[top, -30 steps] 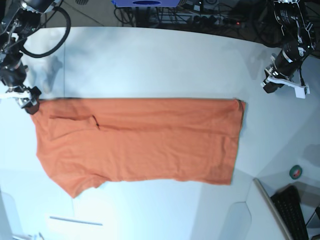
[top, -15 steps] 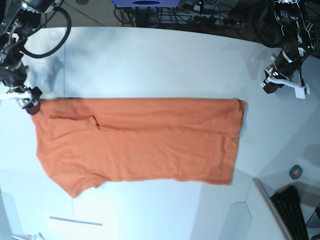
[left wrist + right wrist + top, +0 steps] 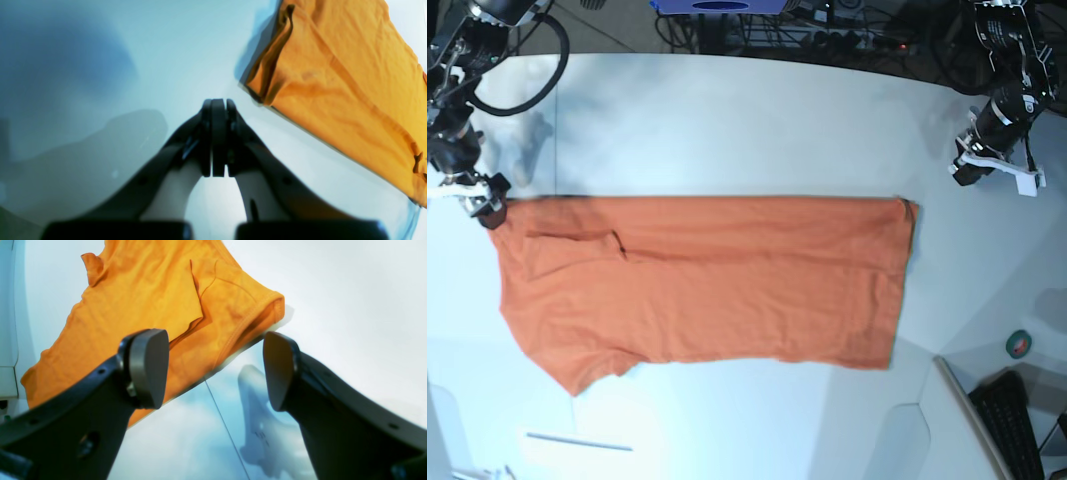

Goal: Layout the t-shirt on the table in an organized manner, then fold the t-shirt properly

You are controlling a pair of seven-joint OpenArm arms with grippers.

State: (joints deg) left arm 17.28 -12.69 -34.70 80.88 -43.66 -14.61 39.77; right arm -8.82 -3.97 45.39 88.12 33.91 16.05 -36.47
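Lying folded into a long orange strip across the white bench [image 3: 727,110], the t-shirt [image 3: 707,285] shows one sleeve poking out below. Left end effector [image 3: 218,138] hangs clenched and empty beside its hem corner; right end effector [image 3: 213,368] gapes released over the collar corner.

Bright, bluish-tinted views; soft shadows, blurred near foreground, edges bowed.

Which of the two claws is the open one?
The right gripper, at the t-shirt's collar-end corner; its fingers stand wide apart, empty. The left gripper is shut, off the cloth.
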